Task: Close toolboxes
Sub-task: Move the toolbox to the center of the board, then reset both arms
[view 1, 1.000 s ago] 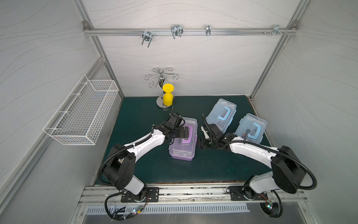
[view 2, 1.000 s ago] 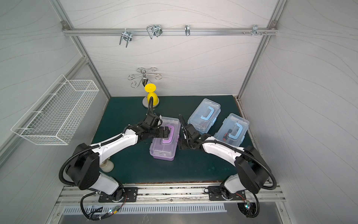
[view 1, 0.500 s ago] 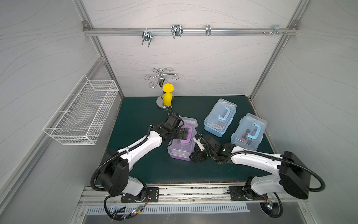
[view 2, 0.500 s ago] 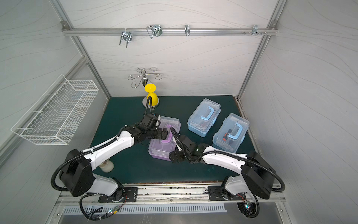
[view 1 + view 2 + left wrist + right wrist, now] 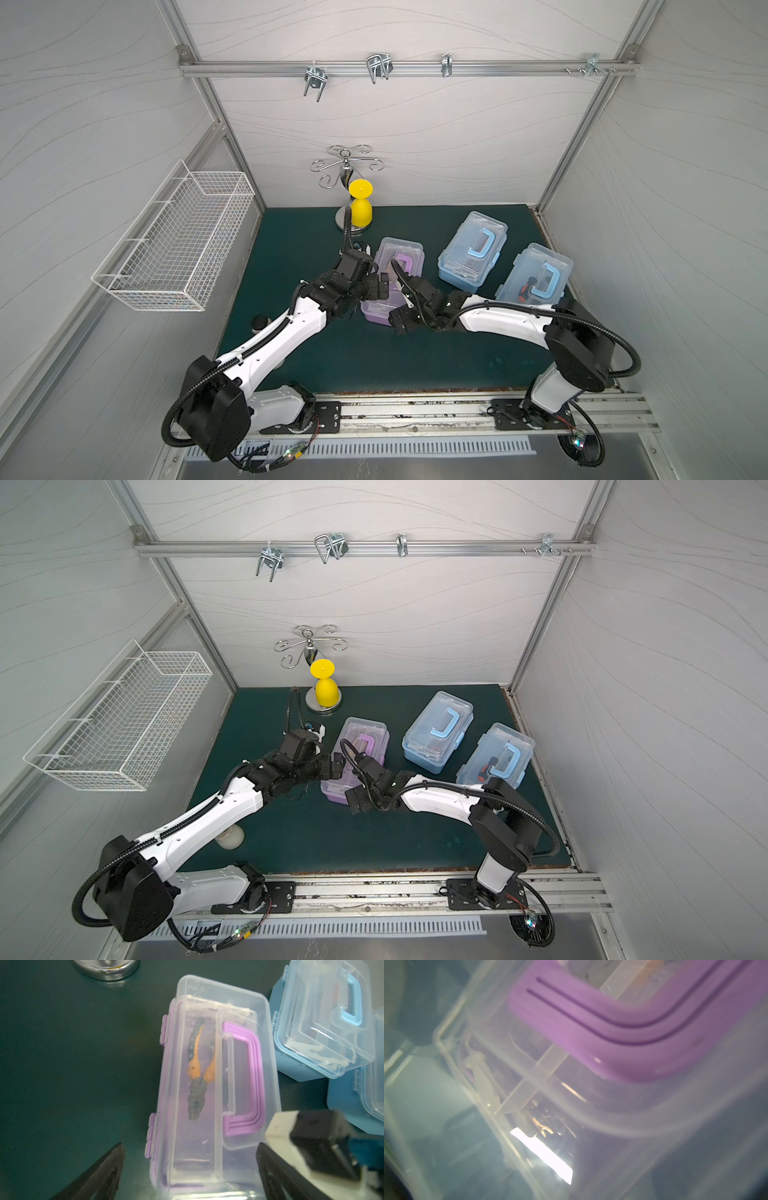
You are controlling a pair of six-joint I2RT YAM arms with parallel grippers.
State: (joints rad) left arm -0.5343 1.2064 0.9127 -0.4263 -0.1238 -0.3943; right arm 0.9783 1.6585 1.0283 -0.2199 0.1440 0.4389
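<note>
Desk: a dark green flat desk (image 5: 415,365), with a whitish jar at 8 o'clock.
Room: white wavy-grained wall panels (image 5: 415,137) close three sides in a bare aluminium frame. One aluminium rail (image 5: 249,69) crosses the back wall at 12 o'clock.
Hooks: four metal hook fittings (image 5: 316,79) hang on that rail.
Basket: one white wire basket (image 5: 174,245) is hung on the side wall at 9 o'clock, off the desk.
Stand: one chrome stand with curled arms (image 5: 344,166) is at 12 o'clock, with one upturned yellow plastic goblet (image 5: 360,208) at its round base.
Toolboxes: three, one purple and two light blue.
Purple: the purple plastic toolbox with clear lid (image 5: 239,1012) sits mid-desk, lid down and handle flat. One pair of orange-handled pliers (image 5: 196,1072) shows through the lid. I cannot tell whether the clasps are snapped.
Blue: one light blue plastic toolbox (image 5: 473,249) is at 1 o'clock and a second light blue plastic toolbox (image 5: 536,274) at 3 o'clock. They sit just beside each other, lids down.
Left: my left pincer (image 5: 189,1145) is spread wide, straddling the purple box's near end and gripping nothing.
Right: my right pincer (image 5: 401,306) is at that box's 5 o'clock corner, jaws wide apart with nothing clamped between them. Its wrist view shows only a blurred lid and handle.
</note>
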